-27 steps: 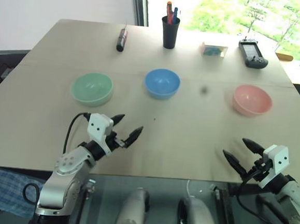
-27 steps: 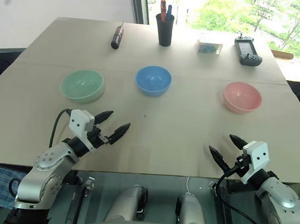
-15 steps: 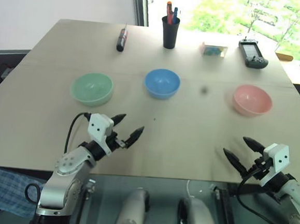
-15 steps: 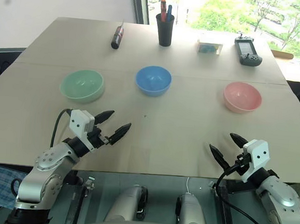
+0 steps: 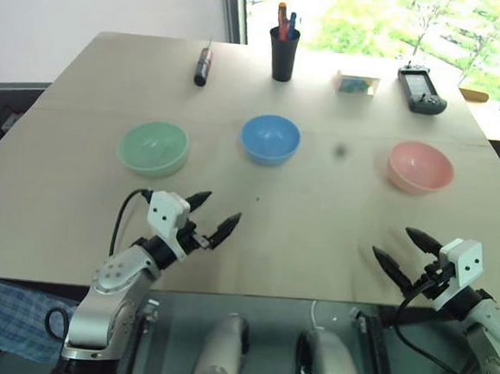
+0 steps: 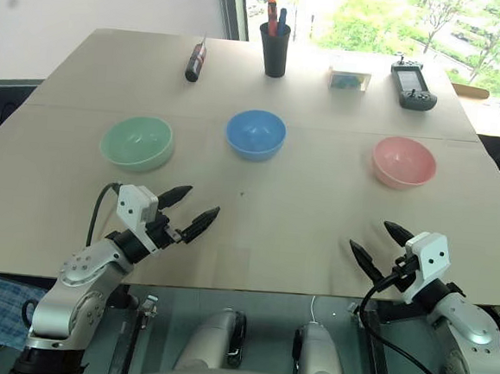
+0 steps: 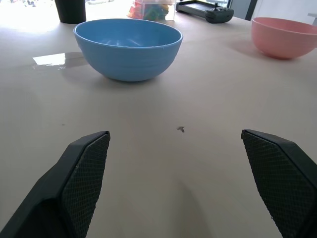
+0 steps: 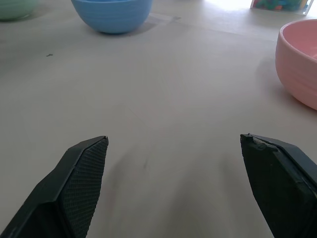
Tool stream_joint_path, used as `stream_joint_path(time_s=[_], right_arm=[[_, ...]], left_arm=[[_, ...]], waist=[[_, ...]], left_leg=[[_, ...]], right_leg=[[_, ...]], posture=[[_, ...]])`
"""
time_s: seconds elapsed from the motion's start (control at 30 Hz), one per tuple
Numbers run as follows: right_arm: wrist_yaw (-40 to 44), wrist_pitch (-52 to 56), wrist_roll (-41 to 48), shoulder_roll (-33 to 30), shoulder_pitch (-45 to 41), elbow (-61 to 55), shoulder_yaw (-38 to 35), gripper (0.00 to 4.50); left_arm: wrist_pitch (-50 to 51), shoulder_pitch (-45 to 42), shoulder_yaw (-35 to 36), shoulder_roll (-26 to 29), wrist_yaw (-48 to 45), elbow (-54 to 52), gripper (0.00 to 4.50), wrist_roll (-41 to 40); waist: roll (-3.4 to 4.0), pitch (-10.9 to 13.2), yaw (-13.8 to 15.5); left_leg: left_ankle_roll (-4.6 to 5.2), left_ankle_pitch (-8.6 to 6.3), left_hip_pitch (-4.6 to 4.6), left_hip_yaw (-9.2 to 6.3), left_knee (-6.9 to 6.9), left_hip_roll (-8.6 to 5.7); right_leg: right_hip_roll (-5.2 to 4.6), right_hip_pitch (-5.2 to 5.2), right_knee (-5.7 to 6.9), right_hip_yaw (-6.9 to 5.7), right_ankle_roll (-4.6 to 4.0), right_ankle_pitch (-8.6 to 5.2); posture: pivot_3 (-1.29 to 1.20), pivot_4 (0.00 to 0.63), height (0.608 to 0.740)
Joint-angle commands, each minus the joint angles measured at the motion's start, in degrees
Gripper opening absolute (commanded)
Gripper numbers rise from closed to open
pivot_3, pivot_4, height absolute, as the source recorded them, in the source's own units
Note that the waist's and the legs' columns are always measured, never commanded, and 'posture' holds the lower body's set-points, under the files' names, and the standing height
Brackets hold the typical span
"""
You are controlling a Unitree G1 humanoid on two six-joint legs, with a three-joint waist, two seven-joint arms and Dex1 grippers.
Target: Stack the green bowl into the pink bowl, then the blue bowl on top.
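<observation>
Green bowl (image 5: 153, 147): stood upright on the bench (image 5: 76, 199), at the left end of the row.
Blue bowl (image 5: 270, 138): stood at the middle of the row, well apart from both neighbours.
Pink bowl (image 5: 420, 167): stood at the right end (upright, nothing inside).
Left claw (image 5: 212, 218): was released, fingers spread, over the bench near the green bowl, gripping nothing.
Right claw (image 5: 403, 253): was released, fingers spread, at the near bench edge before the pink bowl.
Far edge: pen cup (image 5: 283, 49), screwdriver (image 5: 203, 65), handheld controller (image 5: 421, 87).

Green bowl (image 5: 153, 147), blue bowl (image 5: 270, 138), pink bowl (image 5: 420, 167) sit upright, separate, in a row.
</observation>
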Motion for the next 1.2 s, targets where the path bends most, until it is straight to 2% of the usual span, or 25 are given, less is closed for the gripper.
stream_joint_path(time_s=[0.03, 0.37, 0.67, 0.9, 1.1, 1.2], right_arm=[[-0.11, -1.77, -0.01, -0.52, -0.94, -0.31, -2.45, 4.5], [-4.95, -0.67, -7.79, -3.27, -5.82, 3.79, -3.26, 4.5], [-8.98, 0.18, -16.84, -9.64, -18.14, 11.81, -2.59, 4.5], [-2.12, 3.29, -19.3, -15.18, -31.32, 20.43, 3.87, 4.5], [8.56, 7.61, -19.22, -18.84, -36.97, 25.98, 10.26, 4.5], [10.48, 9.24, -20.52, -19.14, -41.28, 30.73, 12.81, 4.5]], left_arm=[[-1.83, -0.29, 0.02, -0.53, -1.49, -0.52, 4.49, -1.66], [-2.77, -3.27, -2.86, -2.24, -6.26, -3.38, 4.49, -5.79], [-3.61, -7.24, -4.68, -1.92, -8.99, -3.54, 4.49, -6.55], [-3.5, -9.15, -7.4, -2.86, -8.88, -4.65, 4.49, -6.39], [-3.71, -9.8, -7.95, -2.96, -8.79, -4.3, 4.49, -6.35], [-3.91, -10.06, -8.41, -3.19, -8.71, -4.1, 4.49, -6.16]], waist=[[0.0, 0.0, 0.0], [0.0, -0.01, 0.0], [0.01, -0.01, -0.08], [0.02, -0.01, -0.05], [0.02, 0.0, -0.06], [0.02, 0.0, -0.08]], left_leg=[[0.0, 0.0, 0.0, 0.0, 0.0, 0.0], [0.0, 0.0, 0.0, 0.08, 0.06, -0.02], [0.0, 0.0, 0.0, 0.19, 0.09, -0.03], [0.0, 0.01, -0.02, 0.18, 0.12, -0.03], [0.01, 0.0, -0.06, 0.19, 0.16, -0.04], [0.01, 0.0, -0.06, 0.16, 0.19, -0.03]], right_leg=[[0.0, 0.0, 0.0, 0.0, 0.0, 0.0], [0.01, 0.03, 0.0, -0.01, 0.01, 0.01], [0.07, 0.04, 0.01, 0.01, 0.03, 0.03], [0.08, 0.05, 0.01, 0.01, 0.03, 0.04], [0.08, 0.05, 0.0, 0.01, 0.03, 0.04], [0.08, 0.06, 0.0, -0.01, 0.03, 0.04]], posture=[[0.0, 0.15, 0.74], [0.0, 0.15, 0.74], [0.0, 0.15, 0.74], [0.0, 0.15, 0.74], [0.0, 0.15, 0.74], [0.0, 0.15, 0.74]])
